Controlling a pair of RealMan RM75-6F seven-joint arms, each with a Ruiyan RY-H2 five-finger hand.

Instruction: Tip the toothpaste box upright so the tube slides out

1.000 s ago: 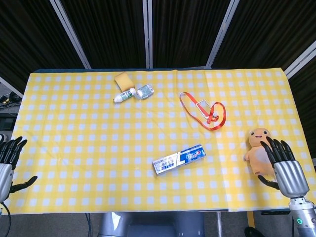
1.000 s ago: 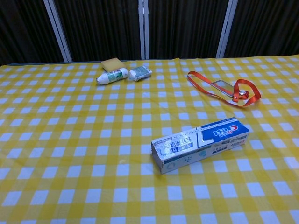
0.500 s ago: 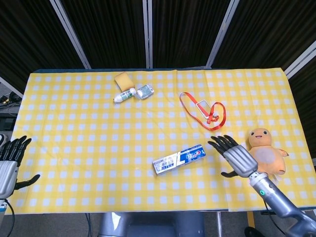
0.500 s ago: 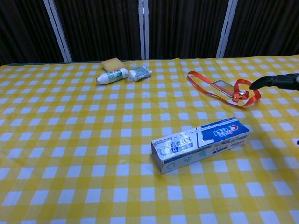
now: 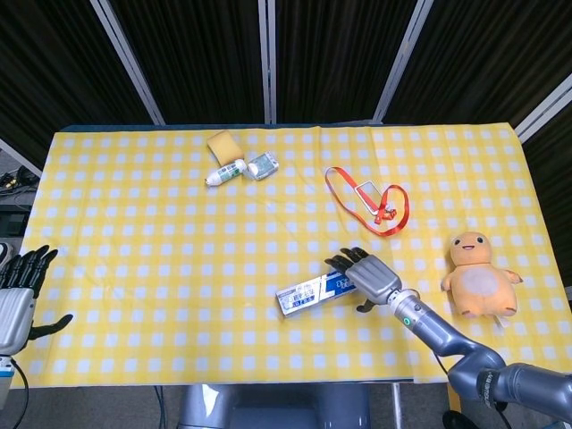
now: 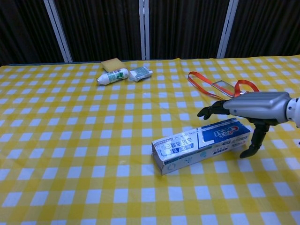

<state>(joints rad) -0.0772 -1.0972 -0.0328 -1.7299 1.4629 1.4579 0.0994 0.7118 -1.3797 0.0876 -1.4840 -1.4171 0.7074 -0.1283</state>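
Note:
The blue and white toothpaste box (image 5: 313, 290) (image 6: 199, 144) lies flat on the yellow checked cloth, near the front middle, its left end flap facing the chest view. My right hand (image 5: 371, 277) (image 6: 248, 110) hovers over the box's right end, palm down. Its fingers are spread toward the box and its thumb hangs down beside the box's right end. In the chest view there is a gap between the hand and the box top. My left hand (image 5: 18, 299) stays open at the table's front left edge, far from the box. No tube shows.
An orange lanyard with a card (image 5: 371, 201) (image 6: 229, 89) lies behind the box. A plush toy (image 5: 478, 275) sits at the right. A small bottle (image 5: 225, 172), a foil packet (image 5: 263, 164) and a yellow sponge (image 5: 220, 143) lie at the back left.
My right hand has swept left from the table's right edge, past the plush toy, to above the box's right end. The box has not moved, and my left hand has shifted only slightly.

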